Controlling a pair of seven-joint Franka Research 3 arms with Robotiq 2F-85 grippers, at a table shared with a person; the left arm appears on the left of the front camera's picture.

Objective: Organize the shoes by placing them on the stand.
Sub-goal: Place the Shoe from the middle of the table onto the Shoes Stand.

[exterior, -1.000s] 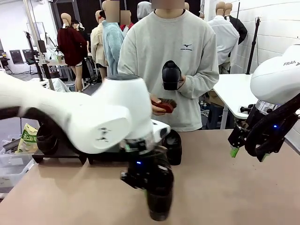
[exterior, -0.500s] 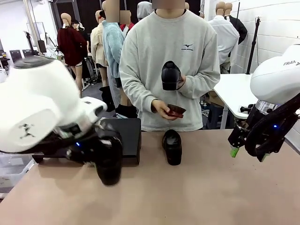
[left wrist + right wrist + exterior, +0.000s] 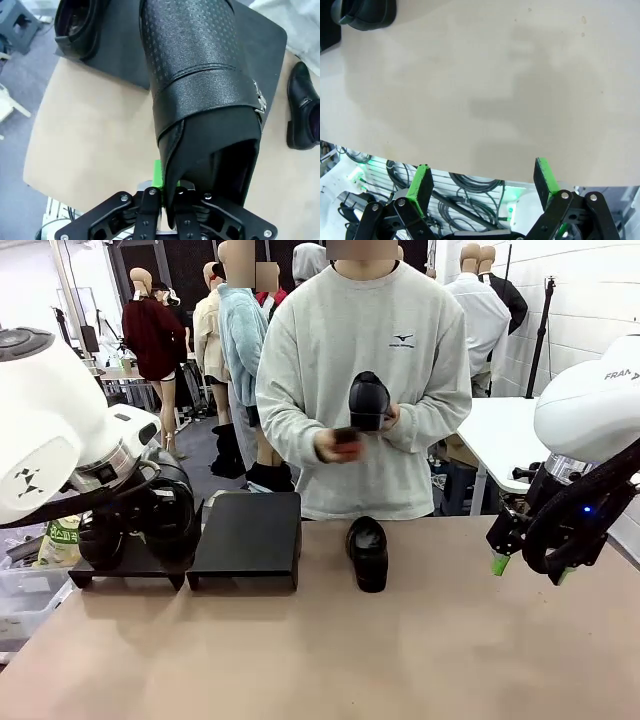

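Observation:
My left gripper (image 3: 167,186) is shut on the heel rim of a black shoe (image 3: 200,95), holding it over the black stand (image 3: 267,42). In the front view this shoe (image 3: 175,518) hangs at the stand's left block. A second shoe (image 3: 75,22) lies on the stand's far left end. A third shoe (image 3: 367,552) rests on the table right of the stand (image 3: 245,532). The person holds a fourth shoe (image 3: 368,400) in one hand and a brush (image 3: 345,435) in the other. My right gripper (image 3: 528,570) hovers open at the table's right side, nothing between its pads (image 3: 422,182).
The beige table (image 3: 420,650) stretches bare in front of the stand. A clear bin with a yellow-green bag (image 3: 58,535) sits off the left edge. The table's near edge and cables show in the right wrist view, with the lone shoe (image 3: 365,12) at its top left.
My left arm has swung left and back, carrying the shoe from the table's front middle to the stand's left block. The person's brush hand has risen to the held shoe. The right arm is still.

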